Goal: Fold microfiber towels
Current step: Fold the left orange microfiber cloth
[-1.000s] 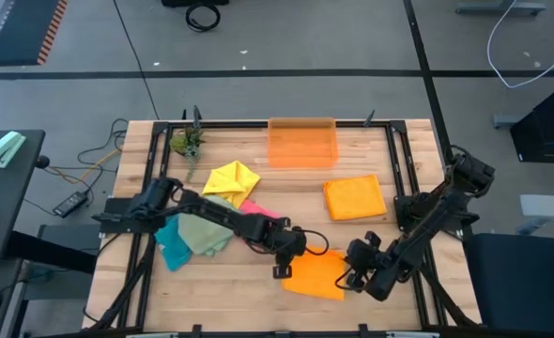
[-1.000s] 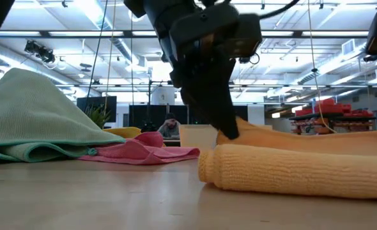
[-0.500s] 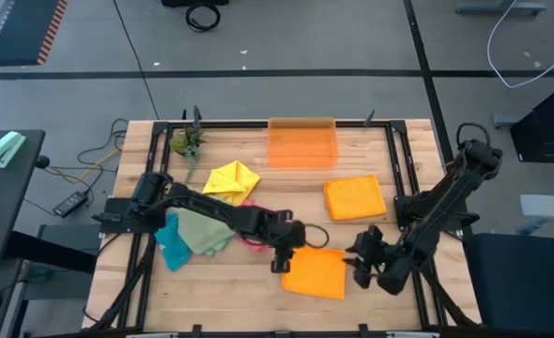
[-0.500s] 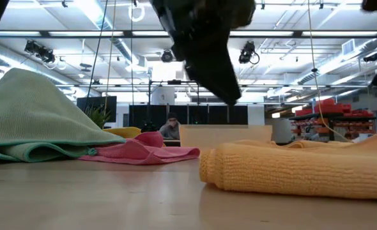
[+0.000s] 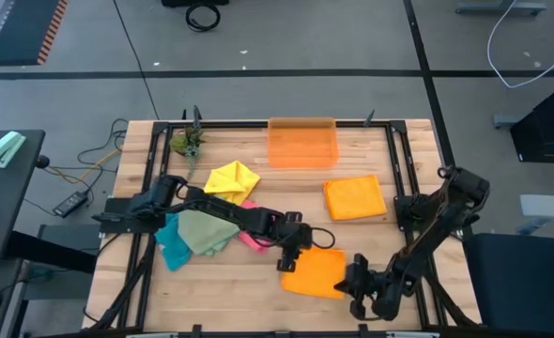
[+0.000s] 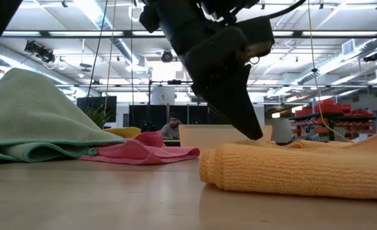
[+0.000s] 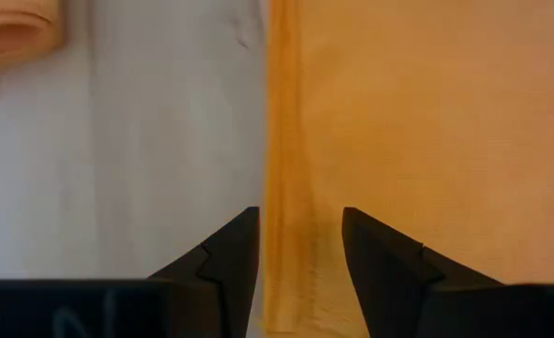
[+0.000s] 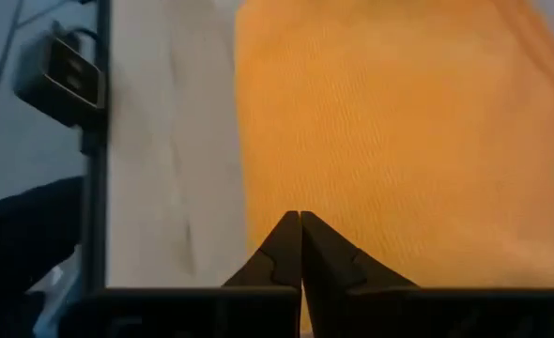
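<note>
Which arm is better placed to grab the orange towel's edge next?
Left, probably. Its tool is open and straddles the orange towel edge; the right tool is shut over the towel.

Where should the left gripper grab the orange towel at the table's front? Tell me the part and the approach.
Probably the folded back edge of the orange towel. The left gripper is open, straddling that edge from above. The fold there is rounded and raised off the table, so coming straight down and closing should catch it.
</note>
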Action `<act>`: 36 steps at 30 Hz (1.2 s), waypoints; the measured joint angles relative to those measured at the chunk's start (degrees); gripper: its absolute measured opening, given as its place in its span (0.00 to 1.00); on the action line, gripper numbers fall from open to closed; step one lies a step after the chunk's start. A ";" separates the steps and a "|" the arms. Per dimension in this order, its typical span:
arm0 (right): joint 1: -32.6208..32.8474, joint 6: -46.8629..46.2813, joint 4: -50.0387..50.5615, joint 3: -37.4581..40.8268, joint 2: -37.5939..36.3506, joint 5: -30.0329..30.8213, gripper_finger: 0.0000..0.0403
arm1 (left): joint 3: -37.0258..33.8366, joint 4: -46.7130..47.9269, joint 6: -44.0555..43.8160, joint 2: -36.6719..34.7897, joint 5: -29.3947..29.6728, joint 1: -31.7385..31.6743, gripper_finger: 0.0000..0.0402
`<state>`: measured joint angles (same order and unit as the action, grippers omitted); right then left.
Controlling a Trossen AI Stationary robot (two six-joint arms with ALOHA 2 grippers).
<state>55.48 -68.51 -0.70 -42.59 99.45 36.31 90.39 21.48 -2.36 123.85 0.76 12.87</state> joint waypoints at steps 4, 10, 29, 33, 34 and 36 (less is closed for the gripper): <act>0.04 -1.38 0.33 0.00 1.54 -0.60 0.02 | 0.00 -0.65 0.04 0.00 -4.28 -0.18 0.40; 0.04 -1.16 0.29 0.00 1.64 -0.58 0.01 | 0.09 -1.07 0.01 0.82 -4.46 -0.20 0.36; 0.00 -2.85 0.69 0.00 1.64 -3.53 0.01 | 0.02 -0.79 -2.52 2.14 -4.46 -0.60 0.06; -0.36 -2.87 0.73 0.00 1.64 -4.14 0.01 | 0.02 -0.72 -2.89 2.14 -3.78 -0.78 0.04; -0.47 -2.87 0.74 0.00 1.64 -4.23 0.01 | 0.02 -0.67 -2.98 2.14 -3.51 -0.87 0.04; -0.71 -2.87 0.82 0.00 1.67 -4.66 0.01 | 0.02 -0.57 -2.99 2.13 -3.08 -0.95 0.04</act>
<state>54.78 -71.37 0.12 -42.59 101.12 31.65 90.41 20.91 -5.34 125.98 -2.32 11.92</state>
